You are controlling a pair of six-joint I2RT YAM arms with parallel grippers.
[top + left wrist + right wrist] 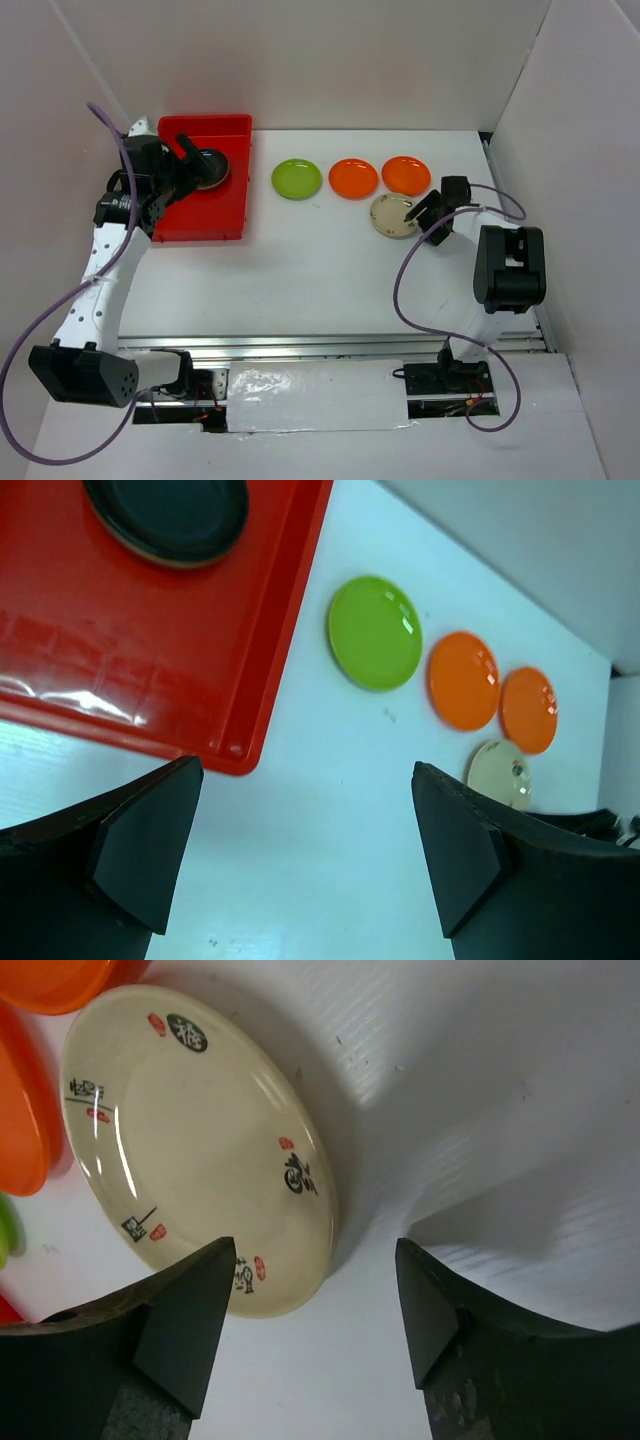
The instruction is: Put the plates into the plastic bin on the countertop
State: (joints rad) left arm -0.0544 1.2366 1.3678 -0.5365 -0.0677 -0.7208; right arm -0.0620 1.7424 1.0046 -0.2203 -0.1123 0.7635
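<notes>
now, left gripper (195,166) (305,775): jaws spread wide, nothing between them; it hangs over the back part of the red bin.
right gripper (420,212) (312,1250): jaws apart, straddling the right rim of the cream plate; one finger sits over the plate's edge, the other over bare surface. no pinch visible.
red bin (200,215) (150,650): on the countertop (320,270), far left, against the side wall.
black plate (212,168) (168,515): inside the bin, toward its back right part, flat; a pale edge shows beneath it, cannot tell how many plates lie under.
lime green plate (297,179) (375,632): on the countertop, just right of the bin, not touching it.
first orange plate (354,178) (463,680): right of the green one, small gap.
second orange plate (406,175) (529,709): beside the first; from the left wrist they look touching.
cream plate (392,216) (498,773) (190,1150): nearer the arms than the orange pair, just beside them; dark characters and red marks round its rim.
</notes>
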